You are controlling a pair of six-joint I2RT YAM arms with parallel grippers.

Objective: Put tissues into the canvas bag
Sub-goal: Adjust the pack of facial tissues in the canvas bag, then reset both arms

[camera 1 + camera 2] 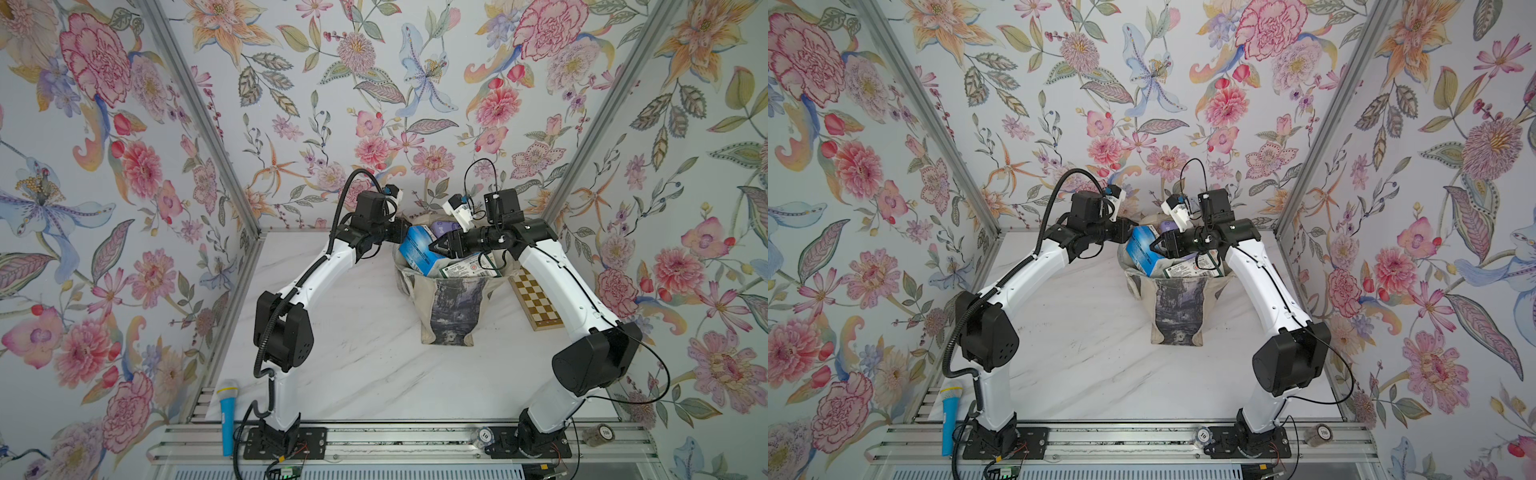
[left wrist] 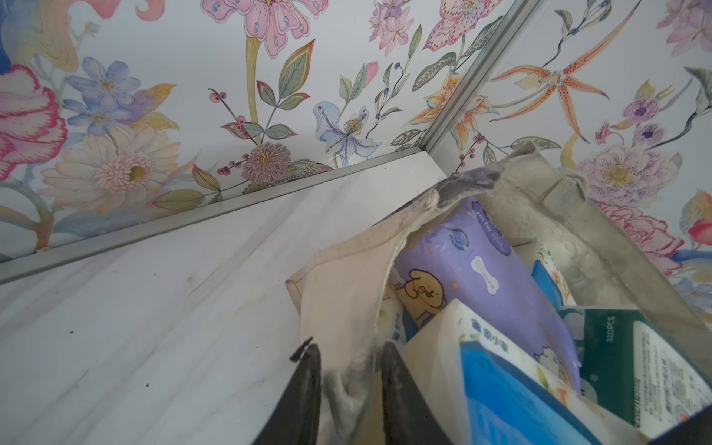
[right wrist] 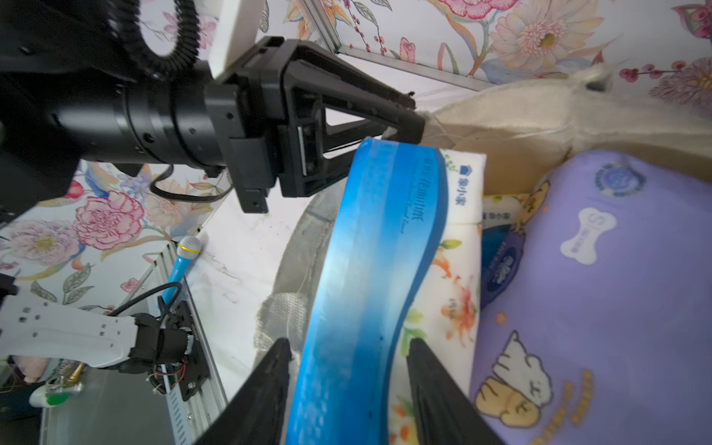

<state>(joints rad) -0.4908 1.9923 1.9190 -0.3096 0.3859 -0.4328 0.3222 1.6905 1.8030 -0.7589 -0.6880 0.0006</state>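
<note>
Right gripper (image 3: 349,343) is sitting open around a soft, likely slippery blue tissue pack (image 3: 366,250); pinch its middle. Left gripper (image 2: 350,346) is straddling the canvas bag (image 2: 346,277) rim, squeeze unclear

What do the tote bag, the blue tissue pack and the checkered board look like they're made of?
The tote bag looks like matte cream woven fabric, likely canvas: it sags and creases. The blue tissue pack seems wrapped in glossy plastic film: there is sheen on a soft, bent body. The checkered board looks like varnished wood, though it is too small to confirm.
</note>
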